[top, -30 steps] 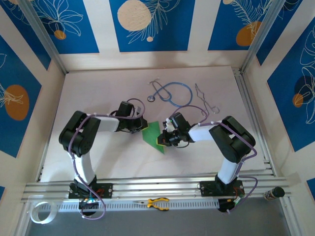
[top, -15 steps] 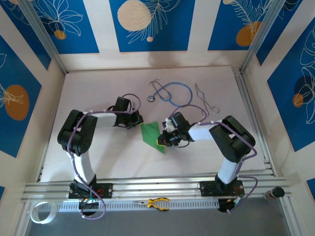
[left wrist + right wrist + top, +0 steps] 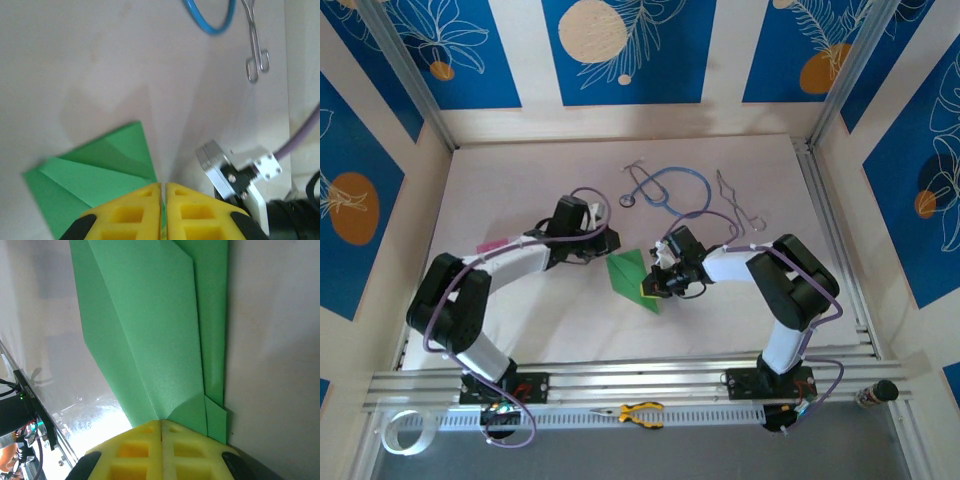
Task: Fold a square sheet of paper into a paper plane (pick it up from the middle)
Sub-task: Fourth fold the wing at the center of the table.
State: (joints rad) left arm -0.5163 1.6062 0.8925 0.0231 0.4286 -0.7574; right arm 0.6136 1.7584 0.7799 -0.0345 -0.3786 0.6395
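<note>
The square sheet of paper (image 3: 628,275), bright green, lies mid-table folded into a pointed wedge with layered flaps. In the right wrist view the paper (image 3: 150,330) runs away from my right gripper (image 3: 161,427), which is shut, its yellow tips down on the paper's near end where a crease meets them. From above, the right gripper (image 3: 648,288) sits on the wedge's right edge. My left gripper (image 3: 609,243) hovers at the paper's upper left corner. Its jaws (image 3: 163,192) are shut to a thin slit, with the paper (image 3: 95,170) lying flat beyond and left of them.
A blue stethoscope (image 3: 675,190) and thin metal forceps (image 3: 735,205) lie behind the paper; its blue loop (image 3: 210,20) and the forceps (image 3: 255,55) show in the left wrist view. Yellow-handled pliers (image 3: 638,412) and a tape roll (image 3: 400,432) rest by the near rail.
The left arm pulled back up-left from the paper, then stretched right again to its upper corner. The raised flap has dropped flatter. The right arm has held still.
</note>
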